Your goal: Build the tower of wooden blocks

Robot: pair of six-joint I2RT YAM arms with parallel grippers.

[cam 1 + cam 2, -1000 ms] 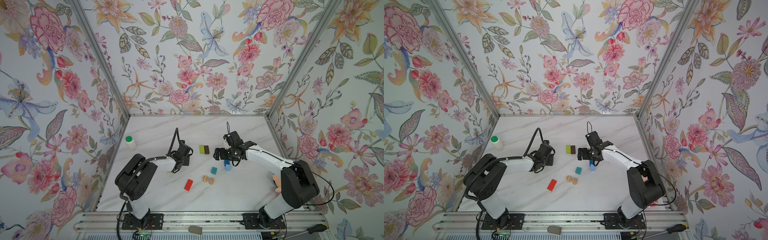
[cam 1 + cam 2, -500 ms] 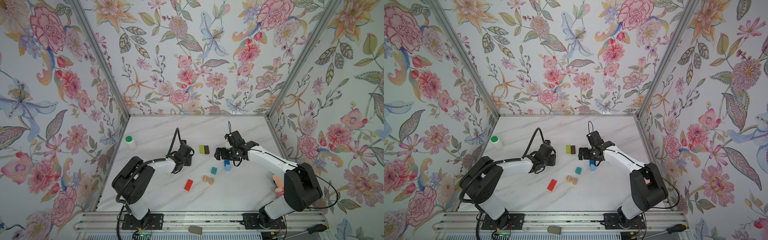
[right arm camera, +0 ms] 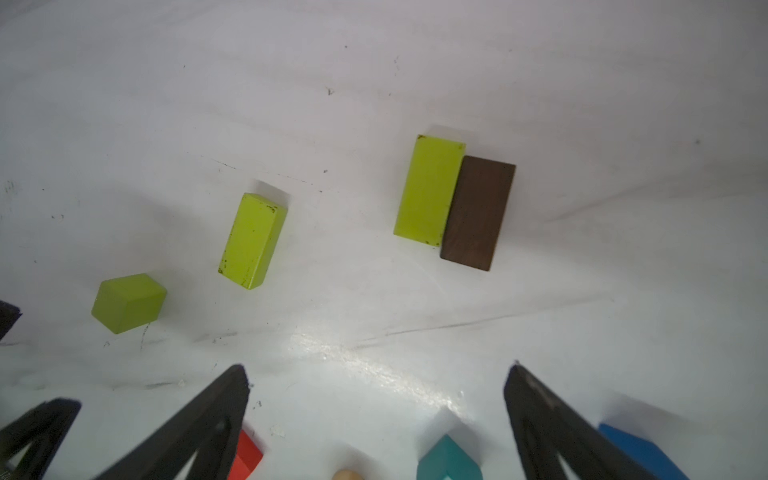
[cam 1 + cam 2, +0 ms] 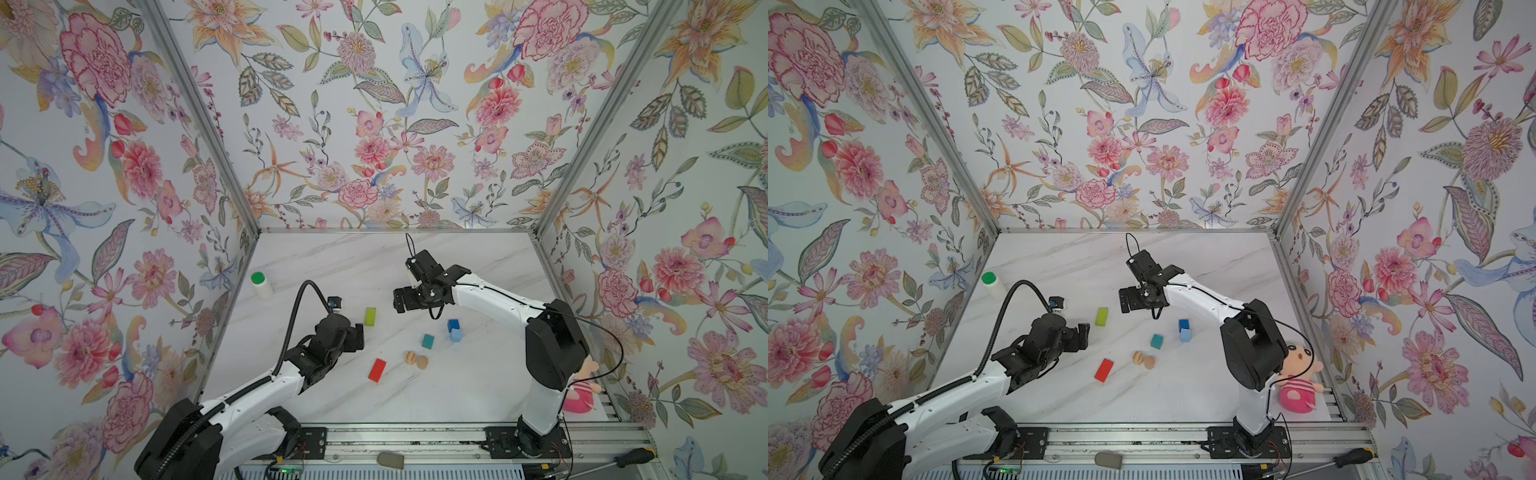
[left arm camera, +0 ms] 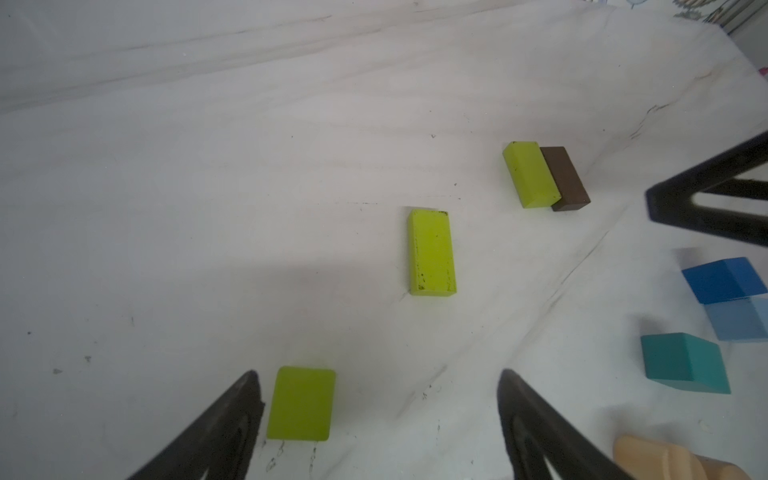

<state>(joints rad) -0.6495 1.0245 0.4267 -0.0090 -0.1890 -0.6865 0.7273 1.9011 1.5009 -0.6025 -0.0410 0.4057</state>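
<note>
Marble tabletop [image 4: 478,390], floral walls [image 4: 374,124].
Left gripper [image 5: 378,372] and right gripper [image 3: 377,366] gape empty; 1 yellow-green block [image 5: 301,403] on table beyond left fingers [image 5: 232,415].

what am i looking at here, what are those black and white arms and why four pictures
These are two robot arms bolted at the edge of a marble table, each ending in a two-fingered gripper. Two pictures look down from overhead; two come from cameras on the arms' wrists. Scattered on the table, nothing stacked: three yellow-green blocks, one against a dark brown block, two blue blocks touching, a teal block, a red block, two tan pieces. A bottle and a doll sit aside. The left gripper and right gripper are open and hold nothing.
</note>
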